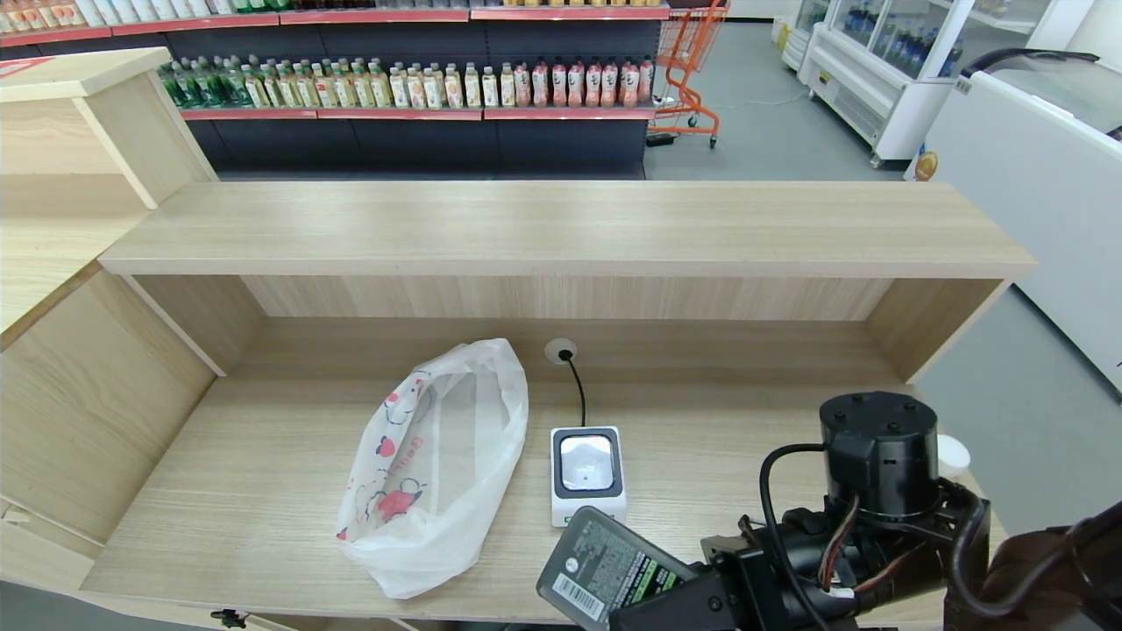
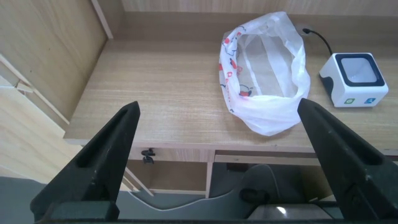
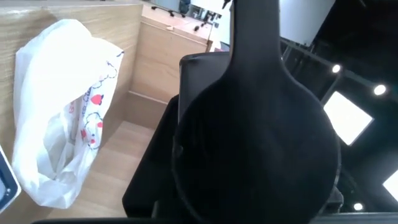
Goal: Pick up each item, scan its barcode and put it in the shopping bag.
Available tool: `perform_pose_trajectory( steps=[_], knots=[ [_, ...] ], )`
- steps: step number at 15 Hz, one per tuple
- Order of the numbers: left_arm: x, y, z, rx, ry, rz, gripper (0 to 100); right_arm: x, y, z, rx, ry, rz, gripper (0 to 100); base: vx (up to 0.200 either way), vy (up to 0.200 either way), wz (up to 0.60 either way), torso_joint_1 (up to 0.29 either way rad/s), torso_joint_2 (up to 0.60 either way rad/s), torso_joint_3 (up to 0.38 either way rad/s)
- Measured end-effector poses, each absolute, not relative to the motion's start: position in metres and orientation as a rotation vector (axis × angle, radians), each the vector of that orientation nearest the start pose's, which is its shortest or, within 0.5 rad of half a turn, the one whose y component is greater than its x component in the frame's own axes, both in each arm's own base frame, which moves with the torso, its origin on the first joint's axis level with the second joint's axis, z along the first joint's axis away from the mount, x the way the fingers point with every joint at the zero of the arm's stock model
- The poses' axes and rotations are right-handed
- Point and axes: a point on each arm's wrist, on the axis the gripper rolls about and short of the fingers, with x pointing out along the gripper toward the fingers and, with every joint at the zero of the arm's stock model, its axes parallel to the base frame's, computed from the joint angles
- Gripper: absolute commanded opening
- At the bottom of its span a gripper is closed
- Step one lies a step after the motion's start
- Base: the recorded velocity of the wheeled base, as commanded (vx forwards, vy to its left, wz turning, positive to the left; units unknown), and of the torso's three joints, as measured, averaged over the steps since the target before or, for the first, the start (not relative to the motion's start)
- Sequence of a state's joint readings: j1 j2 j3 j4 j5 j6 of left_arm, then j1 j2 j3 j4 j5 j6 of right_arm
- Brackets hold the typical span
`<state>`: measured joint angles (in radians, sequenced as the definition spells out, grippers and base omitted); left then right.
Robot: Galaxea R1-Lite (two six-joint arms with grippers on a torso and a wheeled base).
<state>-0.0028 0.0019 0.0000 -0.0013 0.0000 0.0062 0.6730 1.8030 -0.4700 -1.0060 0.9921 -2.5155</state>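
Dark packet tight in right gripper

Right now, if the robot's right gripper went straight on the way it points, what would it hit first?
Probably the shopping bag: the right gripper, holding the dark packet, points sideways at its near end. Height is unclear, so it might pass over.

Head view high, looking down onto counter, wrist views lower and nearer, all sharing shopping bag
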Motion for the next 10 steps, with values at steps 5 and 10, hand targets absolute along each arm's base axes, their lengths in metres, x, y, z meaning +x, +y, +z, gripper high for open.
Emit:
perform_pose_trajectory(
  steps=[5,10],
  knots=[
    [-0.023,0.000,0.076,0.006,0.001,-0.003,100,0.193,0.177,0.153,2.506,2.360,-1.914,0,0.000,0.000,0.00,0.000,0.00,0.000],
    [-0.023,0.000,0.076,0.006,0.001,-0.003,100,0.171,0.120,0.214,2.579,1.878,-3.862,0,0.000,0.000,0.00,0.000,0.00,0.000]
  ],
)
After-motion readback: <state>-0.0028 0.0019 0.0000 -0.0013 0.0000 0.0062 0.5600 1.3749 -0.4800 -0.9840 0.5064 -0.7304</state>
